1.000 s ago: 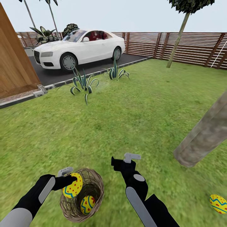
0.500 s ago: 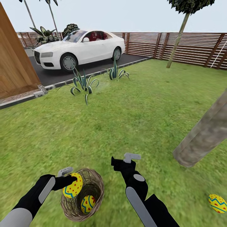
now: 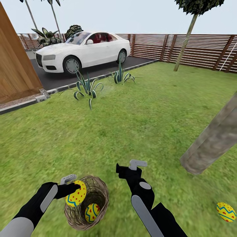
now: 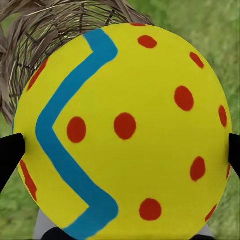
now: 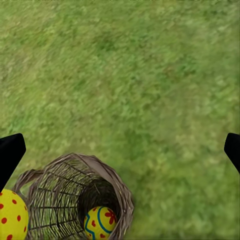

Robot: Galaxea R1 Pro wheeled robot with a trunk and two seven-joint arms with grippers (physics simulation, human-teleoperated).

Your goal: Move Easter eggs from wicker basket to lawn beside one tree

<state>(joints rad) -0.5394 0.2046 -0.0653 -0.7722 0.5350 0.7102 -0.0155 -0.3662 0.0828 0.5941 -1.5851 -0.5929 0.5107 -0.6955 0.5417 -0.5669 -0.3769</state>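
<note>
At the far left stood a tall slanted wall of brown wooden planks [image 3: 14, 62], and beside it a white car [image 3: 82, 49] was parked on the dark asphalt driveway [image 3: 98, 70]. Low in the head view, the left gripper [image 3: 76, 189] was clamped on a yellow Easter egg with a blue zigzag and red dots [image 3: 76, 193], held over the left rim of the round light-brown wicker basket [image 3: 102, 194]; in the left wrist view that held egg [image 4: 122, 130] sat between the two black fingertips [image 4: 9, 155]. A second yellow patterned egg [image 3: 92, 213] lay inside the basket, which rested on the mottled green lawn [image 3: 131, 121]. Just right of the basket, the right gripper [image 3: 126, 168] hovered above the grass; its dark fingertips [image 5: 10, 152] stood wide apart with nothing between them. Further right, the thick grey-brown tree trunk [image 3: 210, 141] leaned up from the lawn, and a third yellow patterned egg [image 3: 226, 211] lay on the grass near its base.
</note>
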